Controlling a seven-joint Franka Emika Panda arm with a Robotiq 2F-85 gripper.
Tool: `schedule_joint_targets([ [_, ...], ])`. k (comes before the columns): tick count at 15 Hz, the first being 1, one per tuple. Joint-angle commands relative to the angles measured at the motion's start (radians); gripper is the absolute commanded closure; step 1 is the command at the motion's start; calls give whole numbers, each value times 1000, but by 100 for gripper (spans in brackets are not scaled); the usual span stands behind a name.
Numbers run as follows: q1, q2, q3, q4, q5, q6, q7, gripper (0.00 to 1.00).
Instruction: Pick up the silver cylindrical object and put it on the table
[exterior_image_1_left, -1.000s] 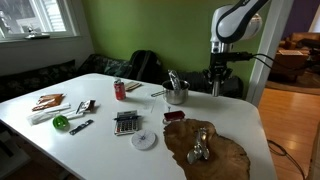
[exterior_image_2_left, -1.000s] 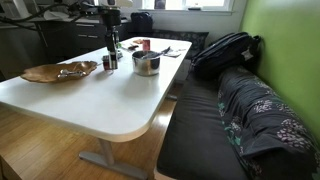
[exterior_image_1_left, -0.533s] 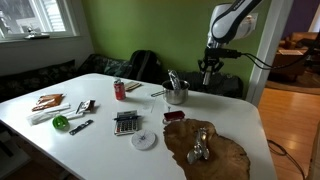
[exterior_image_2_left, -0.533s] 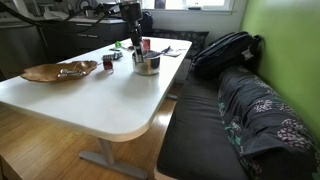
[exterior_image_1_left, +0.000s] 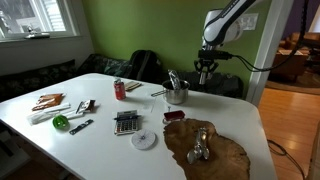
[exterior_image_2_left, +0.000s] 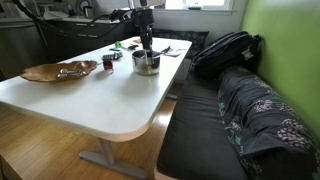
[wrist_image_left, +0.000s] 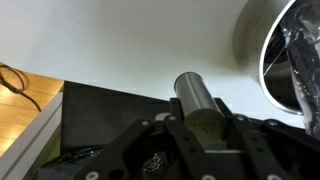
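The gripper (wrist_image_left: 203, 120) is closed on the silver cylinder (wrist_image_left: 195, 92). In the wrist view the cylinder sits clamped between the two fingers (wrist_image_left: 176, 128), with its rounded end sticking out past them. In both exterior views the gripper (exterior_image_1_left: 203, 72) (exterior_image_2_left: 146, 47) hangs in the air above the table (exterior_image_1_left: 105, 155) (exterior_image_2_left: 90, 100), so the cylinder is held clear of the white top. In one of those views the cylinder can be made out as a small grey piece below the fingers.

Under the cylinder the wrist view shows the white table (wrist_image_left: 100, 40) and its edge, with the dark bench cushion (wrist_image_left: 100, 110) just beyond. Just beside the gripper stands a silver bowl (exterior_image_1_left: 177, 96) (exterior_image_2_left: 147, 64) (wrist_image_left: 262, 45) with a shiny plastic packet in it, near the table edge that runs along the bench (exterior_image_2_left: 200, 120).

Farther along the top, in an exterior view, a red can (exterior_image_1_left: 120, 90) stands near the same edge. A calculator (exterior_image_1_left: 126, 122) and a white round disc (exterior_image_1_left: 145, 140) lie toward the middle. A small dark red object (exterior_image_1_left: 174, 116) lies between the bowl and the brown wood slab (exterior_image_1_left: 210, 152) (exterior_image_2_left: 58, 71), which lies at a corner of the table and carries a small metal piece (exterior_image_1_left: 200, 146). A green object (exterior_image_1_left: 61, 122) lies well apart, toward the opposite end. A black backpack (exterior_image_2_left: 225, 50) rests on the bench.
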Motion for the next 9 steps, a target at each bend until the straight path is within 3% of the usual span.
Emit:
schedule_joint_targets([
  [1,4,24,-8,26,1,-3,12,89],
  [3,2,107,-14,106,13,0,58,89],
  [9,-30,337,-10,394,58,-145,156,89],
])
